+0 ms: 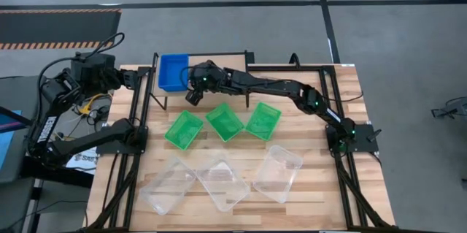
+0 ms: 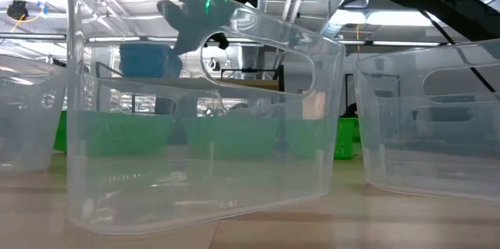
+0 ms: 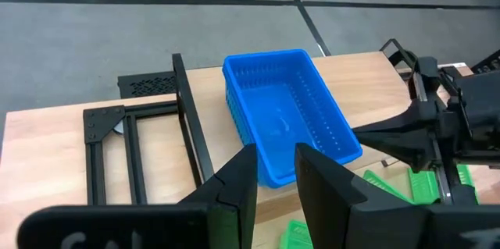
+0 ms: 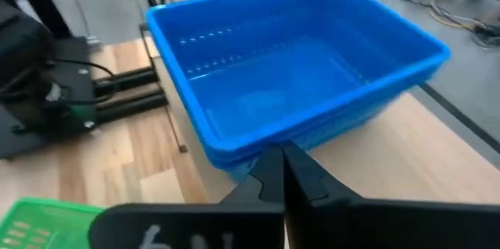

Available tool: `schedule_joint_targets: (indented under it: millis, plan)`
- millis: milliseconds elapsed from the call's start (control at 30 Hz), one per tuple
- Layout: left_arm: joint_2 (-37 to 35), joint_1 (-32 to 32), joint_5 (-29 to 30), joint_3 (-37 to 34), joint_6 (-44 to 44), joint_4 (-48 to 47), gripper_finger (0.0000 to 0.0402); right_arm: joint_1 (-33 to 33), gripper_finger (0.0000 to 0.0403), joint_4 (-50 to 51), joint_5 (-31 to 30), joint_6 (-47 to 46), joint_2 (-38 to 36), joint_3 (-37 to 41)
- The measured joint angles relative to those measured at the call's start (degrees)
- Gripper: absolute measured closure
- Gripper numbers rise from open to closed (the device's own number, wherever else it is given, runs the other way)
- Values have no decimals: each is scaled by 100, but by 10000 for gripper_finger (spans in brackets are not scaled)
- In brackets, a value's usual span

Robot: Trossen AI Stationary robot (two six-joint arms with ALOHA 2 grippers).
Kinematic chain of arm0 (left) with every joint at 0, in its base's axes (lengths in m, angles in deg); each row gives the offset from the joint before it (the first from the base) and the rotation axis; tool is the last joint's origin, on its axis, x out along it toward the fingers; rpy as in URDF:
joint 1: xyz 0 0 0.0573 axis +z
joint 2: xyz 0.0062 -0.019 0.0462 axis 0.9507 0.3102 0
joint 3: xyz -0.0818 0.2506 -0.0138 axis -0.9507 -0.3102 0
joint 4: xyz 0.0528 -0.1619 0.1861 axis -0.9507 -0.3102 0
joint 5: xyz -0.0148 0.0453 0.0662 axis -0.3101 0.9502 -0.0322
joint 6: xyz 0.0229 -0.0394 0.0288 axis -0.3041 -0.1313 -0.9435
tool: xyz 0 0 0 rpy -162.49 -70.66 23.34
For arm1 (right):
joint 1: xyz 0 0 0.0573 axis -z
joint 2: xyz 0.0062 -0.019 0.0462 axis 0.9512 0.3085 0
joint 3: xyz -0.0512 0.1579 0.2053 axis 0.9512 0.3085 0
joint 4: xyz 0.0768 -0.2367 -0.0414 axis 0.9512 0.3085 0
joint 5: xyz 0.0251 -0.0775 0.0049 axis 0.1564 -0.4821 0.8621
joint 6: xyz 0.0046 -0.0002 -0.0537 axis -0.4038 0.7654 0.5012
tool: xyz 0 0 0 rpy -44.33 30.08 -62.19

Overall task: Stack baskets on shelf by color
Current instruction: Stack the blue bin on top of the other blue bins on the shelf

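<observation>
The blue stack (image 1: 174, 71) sits on the shelf (image 4: 406, 151) at twelve o'clock. The right gripper (image 4: 283, 172), fingers pressed together and empty, hovers at its edge (three green baskets (image 1: 223, 123) wait at six); it should back off level. The left gripper (image 3: 275, 183), narrowly parted, waits at nine.

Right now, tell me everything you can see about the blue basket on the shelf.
The blue rectangular plastic basket is shallow and open-topped, with rows of small perforations in its walls and a thick rim. A layered edge in the right wrist view suggests more than one basket nested together. It sits upright on the small light wood shelf, at its left end. The right gripper is beside its near corner, jaws shut, apparently not holding it.
</observation>
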Motion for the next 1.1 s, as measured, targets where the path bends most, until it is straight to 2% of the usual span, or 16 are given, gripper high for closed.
schedule_joint_targets:
  millis: [133, 333, 533, 667, 800, 933, 1000, 1100]
  plan:
    - [1, 1, 1, 0, -12, 0, 326, 11, 391, -251, 372, 311, 0, 0]
    - [0, 1, 102, 0, -24, 0, 326, 8, 391, -387, 376, 498, -58, 5]
    - [0, 0, 93, 0, 96, 0, 326, 8, 388, -266, 358, 645, -510, -7]
    - [1, 1, -359, 0, 214, 15, 326, 43, 391, 335, 352, 644, -932, 7]
    - [61, 1, -950, -2, 324, 194, 330, 38, 391, 1075, 323, 557, -1695, -7]
    - [375, -44, -1654, -4, 298, 806, 371, -41, 390, 1924, 63, 398, -2485, -7]
    - [586, -160, -1777, -4, 252, 1219, 393, -115, 391, 2270, -147, 389, -2882, -4]
    - [1041, -432, -1792, -2, 211, 1771, 399, -256, 391, 2681, -527, 388, -3430, -9]
